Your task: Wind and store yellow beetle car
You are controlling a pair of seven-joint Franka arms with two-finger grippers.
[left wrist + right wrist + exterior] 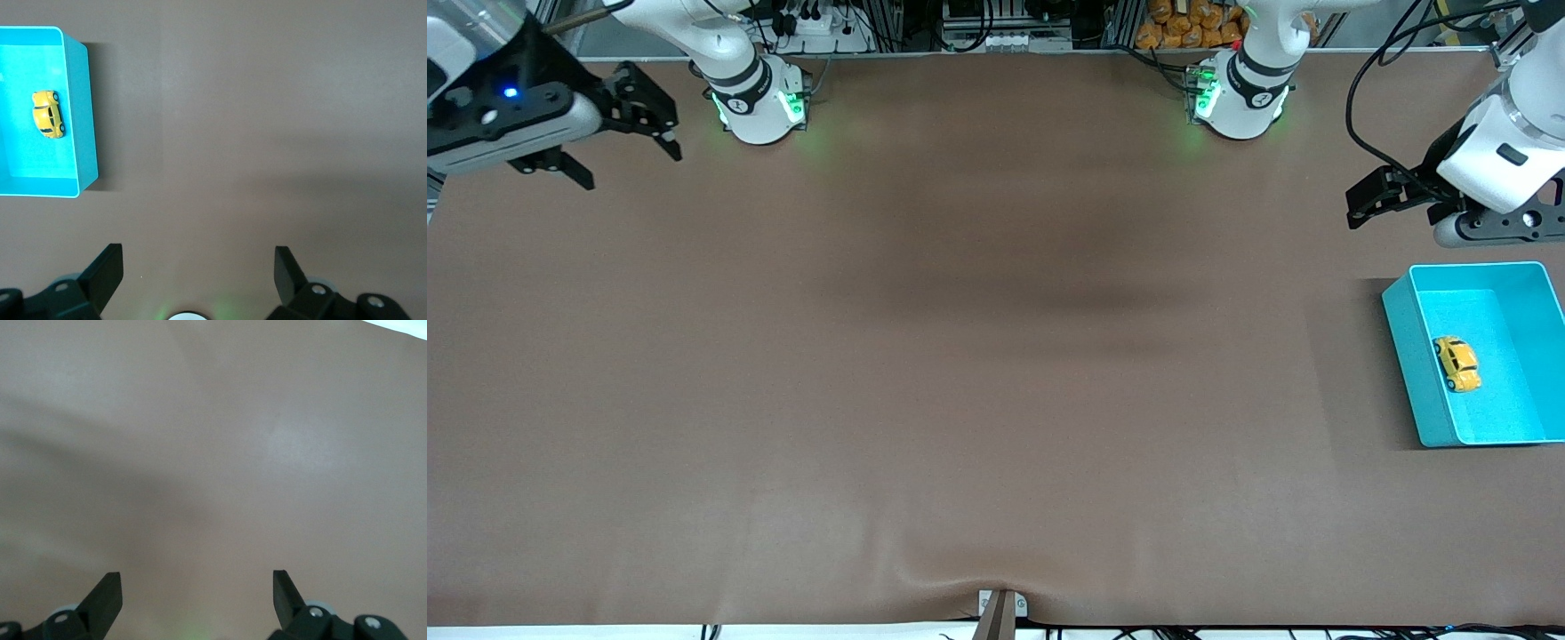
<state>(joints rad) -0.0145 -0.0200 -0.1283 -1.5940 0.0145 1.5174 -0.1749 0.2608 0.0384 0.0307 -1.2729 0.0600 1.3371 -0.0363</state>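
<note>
The yellow beetle car (1457, 363) lies on the floor of the turquoise bin (1412, 356) at the left arm's end of the table; the left wrist view shows the car (48, 114) inside the bin (81, 120) too. My left gripper (1369, 203) hangs open and empty above the bare table, beside the bin's edge that lies farthest from the front camera; its dark fingers (107, 270) stand wide apart. My right gripper (633, 133) waits open and empty at the right arm's end, over bare table, its fingers (107, 593) spread.
A brown mat (978, 373) covers the whole table. The two arm bases (760, 98) (1240, 93) stand along the table edge farthest from the front camera. A small clamp (1000, 609) sits at the edge nearest that camera.
</note>
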